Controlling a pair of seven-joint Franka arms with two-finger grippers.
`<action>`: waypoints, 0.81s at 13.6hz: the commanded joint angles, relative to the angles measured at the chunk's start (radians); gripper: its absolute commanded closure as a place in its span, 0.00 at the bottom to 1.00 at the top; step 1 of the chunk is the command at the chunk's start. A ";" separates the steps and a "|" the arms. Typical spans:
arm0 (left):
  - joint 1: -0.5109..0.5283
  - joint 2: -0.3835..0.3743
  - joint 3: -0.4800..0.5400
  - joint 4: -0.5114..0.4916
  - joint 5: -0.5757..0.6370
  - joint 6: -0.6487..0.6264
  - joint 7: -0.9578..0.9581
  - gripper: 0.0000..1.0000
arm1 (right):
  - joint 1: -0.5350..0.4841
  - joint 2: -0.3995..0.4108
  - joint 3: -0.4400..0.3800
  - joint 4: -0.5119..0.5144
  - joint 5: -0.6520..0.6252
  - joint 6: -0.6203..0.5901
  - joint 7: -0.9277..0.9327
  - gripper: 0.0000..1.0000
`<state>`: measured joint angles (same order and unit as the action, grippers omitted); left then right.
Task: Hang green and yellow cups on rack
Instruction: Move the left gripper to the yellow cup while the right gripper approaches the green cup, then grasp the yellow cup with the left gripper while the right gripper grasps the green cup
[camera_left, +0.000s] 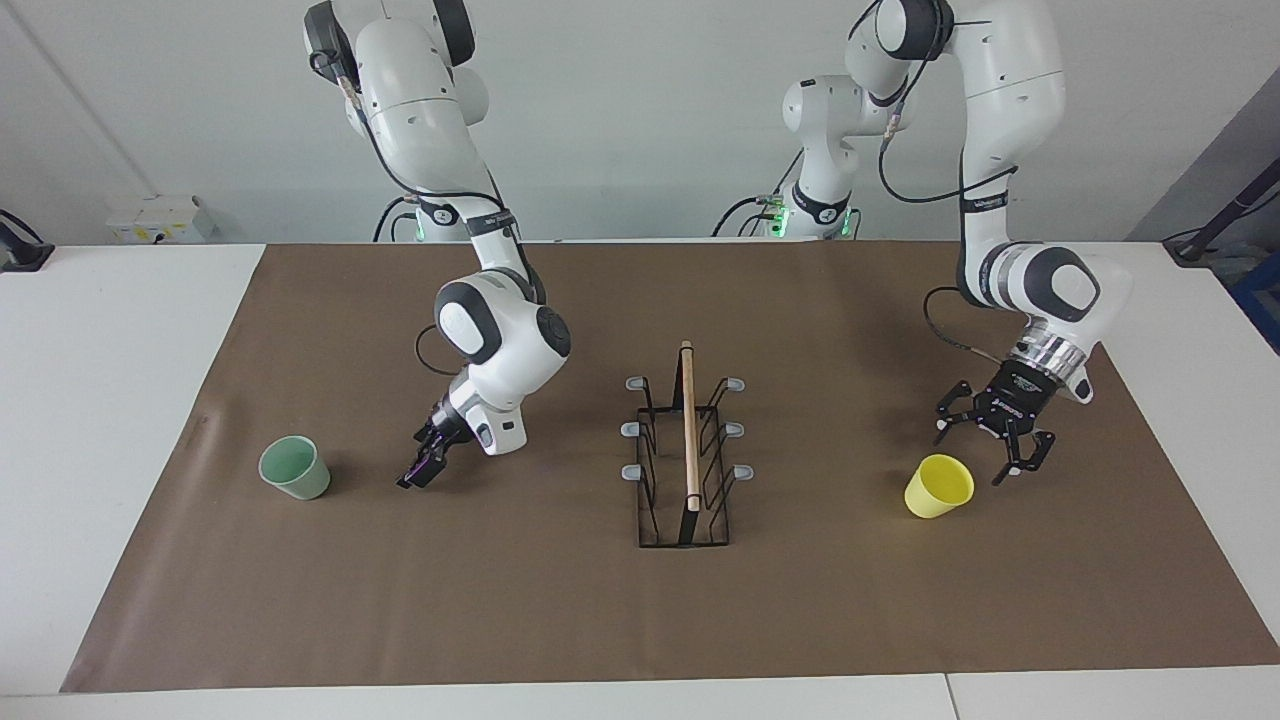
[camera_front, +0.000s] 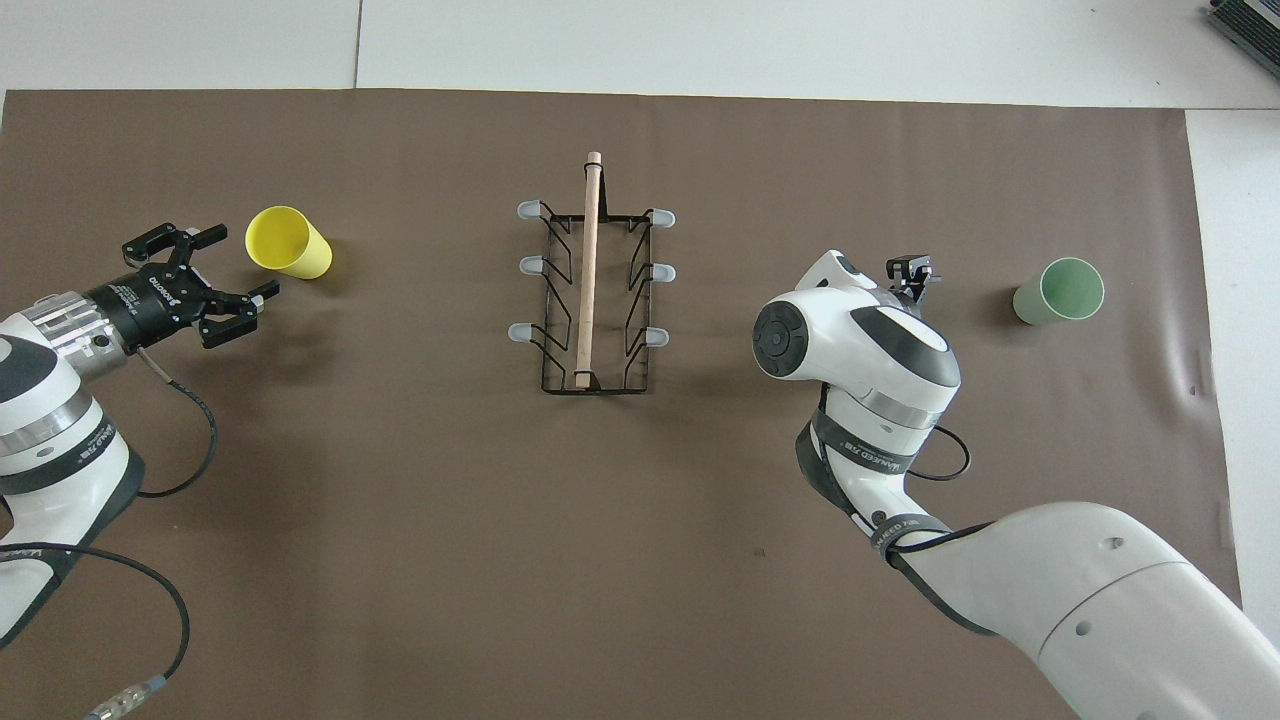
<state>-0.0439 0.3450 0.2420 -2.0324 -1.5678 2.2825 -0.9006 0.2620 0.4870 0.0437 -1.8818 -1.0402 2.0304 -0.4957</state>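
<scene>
Green cup (camera_left: 295, 467): upright on the brown mat (camera_left: 560, 600), toward the right arm's end of the table (camera_left: 90, 400).
Right gripper (camera_left: 418, 474): low over the mat between green cup and rack, empty; its fingers cannot be told apart.
Rack (camera_left: 686, 455): mid-mat, all prongs bare.
Yellow cup (camera_left: 939, 487): upright on the mat, toward the left arm's end.
Left gripper (camera_left: 988, 443): fingers spread, empty, just beside the yellow cup, apart from it.
</scene>
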 joint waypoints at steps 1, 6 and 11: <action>-0.022 -0.004 -0.015 -0.019 -0.061 0.052 0.034 0.00 | -0.029 -0.007 0.008 -0.056 -0.104 0.024 0.016 0.00; -0.025 0.022 -0.033 -0.006 -0.126 0.106 0.068 0.00 | -0.058 -0.016 0.007 -0.117 -0.248 -0.028 0.009 0.00; -0.028 0.038 -0.059 0.004 -0.172 0.137 0.092 0.00 | -0.069 -0.033 0.001 -0.151 -0.317 -0.087 0.003 0.00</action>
<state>-0.0584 0.3683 0.1770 -2.0352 -1.7072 2.3970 -0.8387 0.2118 0.4846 0.0387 -1.9987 -1.3090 1.9560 -0.4957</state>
